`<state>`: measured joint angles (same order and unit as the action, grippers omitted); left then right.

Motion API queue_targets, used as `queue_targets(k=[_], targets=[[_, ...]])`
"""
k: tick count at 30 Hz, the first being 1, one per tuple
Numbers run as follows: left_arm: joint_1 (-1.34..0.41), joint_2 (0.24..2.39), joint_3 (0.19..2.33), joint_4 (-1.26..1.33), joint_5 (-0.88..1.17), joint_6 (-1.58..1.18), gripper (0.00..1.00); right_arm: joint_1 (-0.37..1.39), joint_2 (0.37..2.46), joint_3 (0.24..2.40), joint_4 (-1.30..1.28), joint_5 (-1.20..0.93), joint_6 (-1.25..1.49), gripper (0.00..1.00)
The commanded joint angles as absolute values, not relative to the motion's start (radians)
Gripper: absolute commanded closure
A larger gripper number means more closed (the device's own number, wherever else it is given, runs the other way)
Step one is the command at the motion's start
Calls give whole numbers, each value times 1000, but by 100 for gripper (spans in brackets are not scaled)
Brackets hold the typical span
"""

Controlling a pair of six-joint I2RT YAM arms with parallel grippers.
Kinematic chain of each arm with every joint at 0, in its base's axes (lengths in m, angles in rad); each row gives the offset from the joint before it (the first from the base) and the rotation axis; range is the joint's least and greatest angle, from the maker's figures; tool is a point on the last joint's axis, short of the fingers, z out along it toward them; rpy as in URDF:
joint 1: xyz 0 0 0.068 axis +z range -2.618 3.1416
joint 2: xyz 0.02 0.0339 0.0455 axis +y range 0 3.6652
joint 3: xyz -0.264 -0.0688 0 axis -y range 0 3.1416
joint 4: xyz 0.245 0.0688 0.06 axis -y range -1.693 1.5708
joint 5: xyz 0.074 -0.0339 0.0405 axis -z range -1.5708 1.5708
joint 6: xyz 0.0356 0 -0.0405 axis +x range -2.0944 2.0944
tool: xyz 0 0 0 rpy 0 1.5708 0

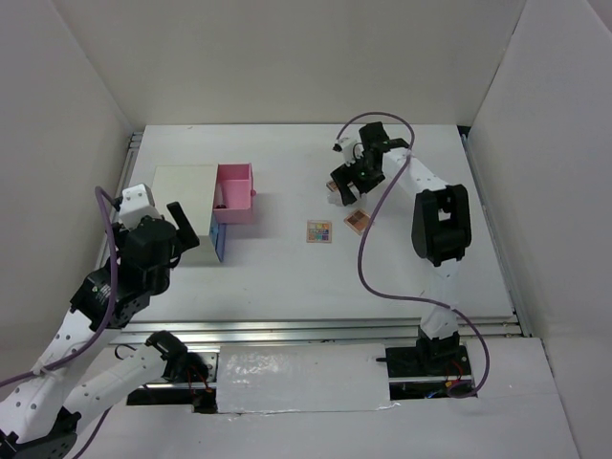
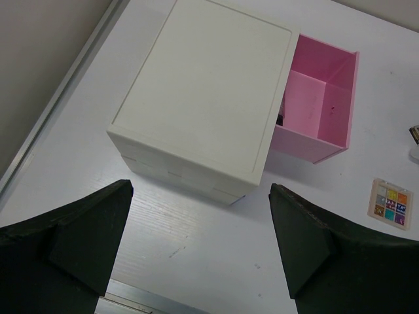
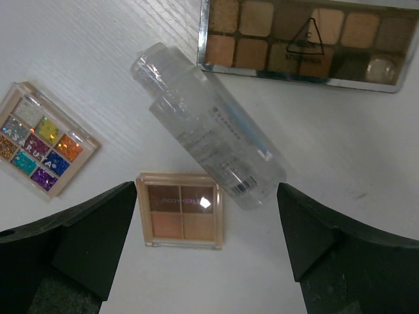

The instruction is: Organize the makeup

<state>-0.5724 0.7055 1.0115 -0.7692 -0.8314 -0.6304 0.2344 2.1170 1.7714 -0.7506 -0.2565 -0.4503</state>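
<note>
The right gripper [image 3: 205, 196], wide and empty, hangs over the makeup. A clear tube [image 3: 209, 154] lies slantwise from 10 to 4 o'clock, with a peach palette [image 3: 182, 209] just beside it at 7, a brown palette [image 3: 308, 39] at 1 and a glitter palette [image 3: 42, 147] at 9. The tube looks the likely pick. Turn the wrist so the fingers close across its width, mid-length, clear of both neighbours. The pink drawer [image 1: 234, 191] stands open at 9 o'clock across the desk [image 1: 287, 287]. The left gripper [image 2: 200, 196] is wide too.
</note>
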Motion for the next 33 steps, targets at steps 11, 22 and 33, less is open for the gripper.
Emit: queue_targets(k=[11, 22, 33], targets=[[-569, 707, 1011, -727, -844, -612, 1, 279, 2295, 1999, -870, -232, -460, 15], [-569, 710, 1011, -726, -842, -609, 1, 308, 2307, 1994, -896, -167, -476, 29], [-569, 706, 1008, -719, -833, -600, 1, 333, 2356, 2069, -983, -130, -489, 26]])
